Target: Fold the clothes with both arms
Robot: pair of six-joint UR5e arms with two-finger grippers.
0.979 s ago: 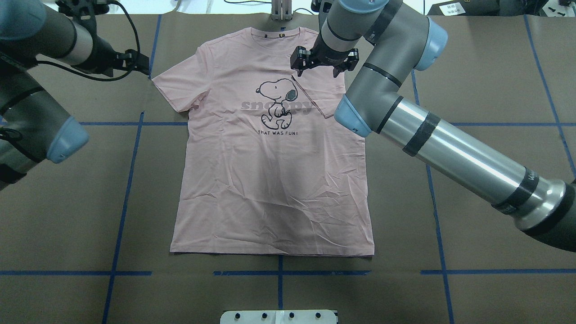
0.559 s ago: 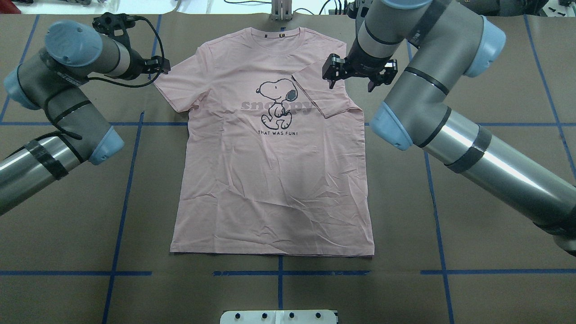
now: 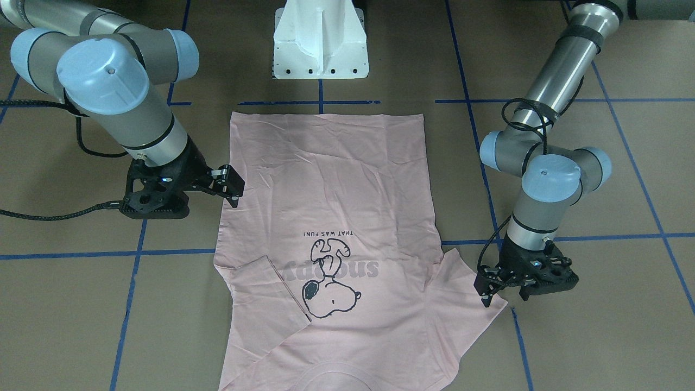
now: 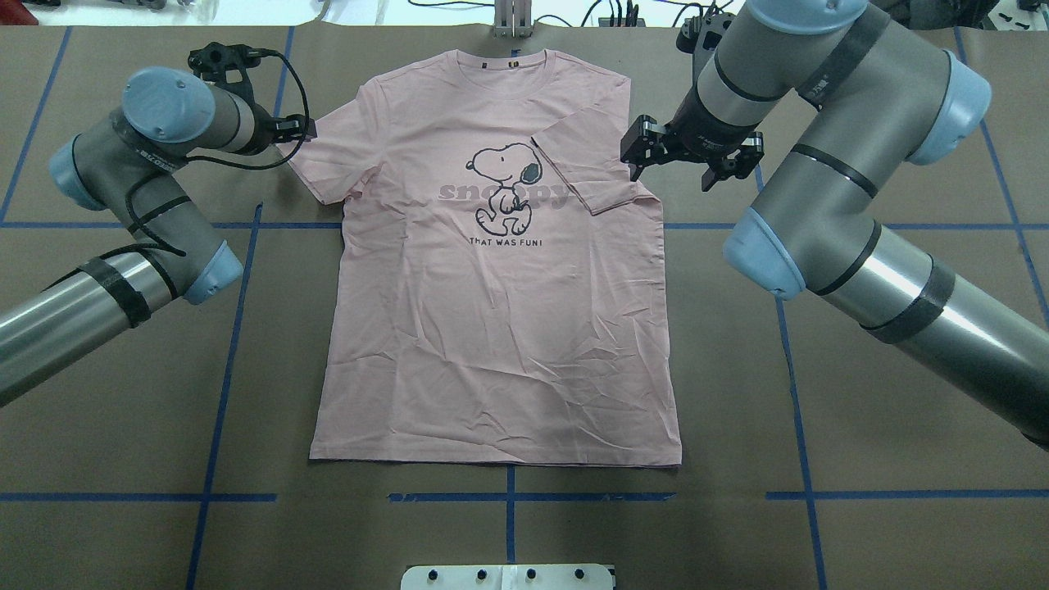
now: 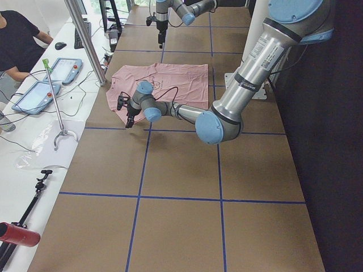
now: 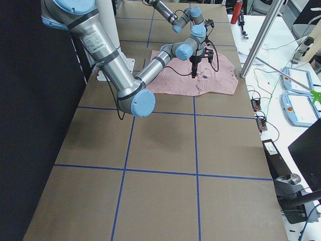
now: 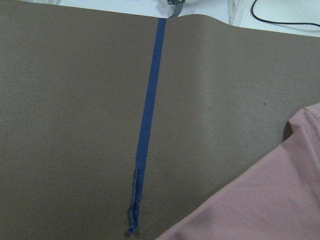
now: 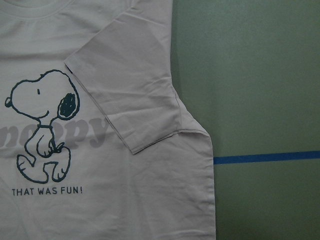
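The pale pink short-sleeved Snoopy T-shirt [image 4: 492, 344] lies flat at the far edge of the brown table [image 4: 901, 410] — the black left gripper [image 3: 504, 296], fingers spread, should pinch the outspread sleeve [image 4: 328, 160] squarely by its tip, the black right gripper [image 4: 672, 174] — spread, empty — hovering alongside

T-shirt [image 3: 331, 217] collar cut off by the bottom edge in front-facing view. Folded sleeve [image 4: 586, 168] covers the tail end of the "snoopy" lettering [image 4: 455, 194]. Left gripper [image 4: 303, 131] fingertips hidden behind its own wrist overhead. Right arm [image 4: 901, 295] runs off the right edge there.
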